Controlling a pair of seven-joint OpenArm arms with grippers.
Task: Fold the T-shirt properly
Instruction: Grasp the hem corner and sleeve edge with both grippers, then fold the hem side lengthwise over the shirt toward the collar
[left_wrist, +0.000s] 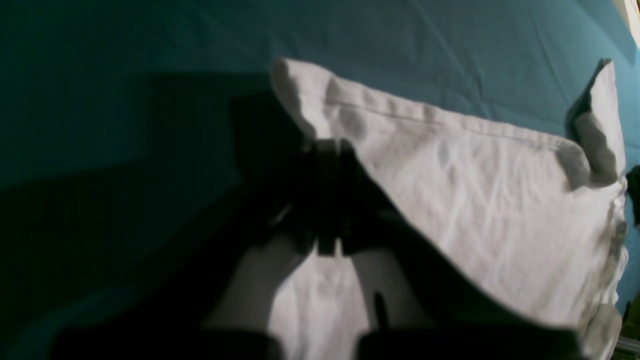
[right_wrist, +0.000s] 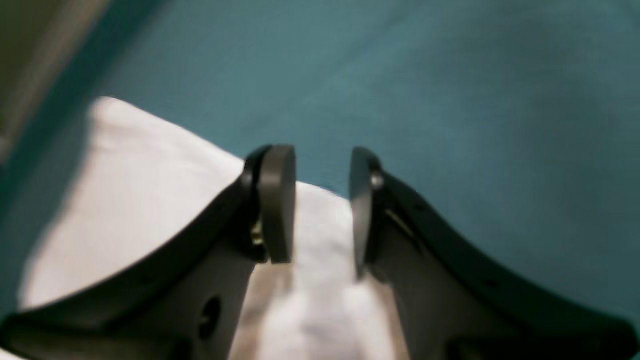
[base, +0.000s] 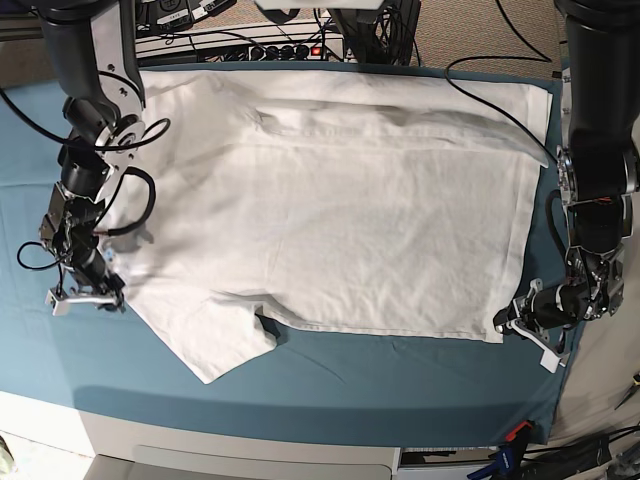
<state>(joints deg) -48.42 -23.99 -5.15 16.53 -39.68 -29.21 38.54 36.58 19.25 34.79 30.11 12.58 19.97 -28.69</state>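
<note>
a: black jaws on the left gripper (left_wrist: 327, 200) are pressed together, pinching a hemmed edge of the t-shirt (base: 340, 210). in its wrist view the white cloth rises over the closed tips and folds away to the right.

b: and in the base view?

a: that gripper (base: 512, 322) sits at the near right corner of the shirt, right at the hem, low to the table cloth (base: 400, 375).

b: the right gripper?

a: the right gripper (right_wrist: 315, 200) has its jaws spread, with a clear gap between the two fingers (right_wrist: 277, 200). white fabric lies under and between them, and its edge crosses just behind the tips, teal beyond. i cannot tell whether the pads touch the cloth; nothing is clamped.

b: where is it from above?

a: on the left side, the right gripper (base: 90, 290) is at the shirt's left edge, beside the near sleeve.

b: and the shirt itself?

a: spread flat over the middle of the teal table cloth, lightly wrinkled, reaching from the far edge towards the near side. one short sleeve points to the near left, and a long crease runs across the far part. cables (base: 490, 70) trail over its far right corner.
</note>
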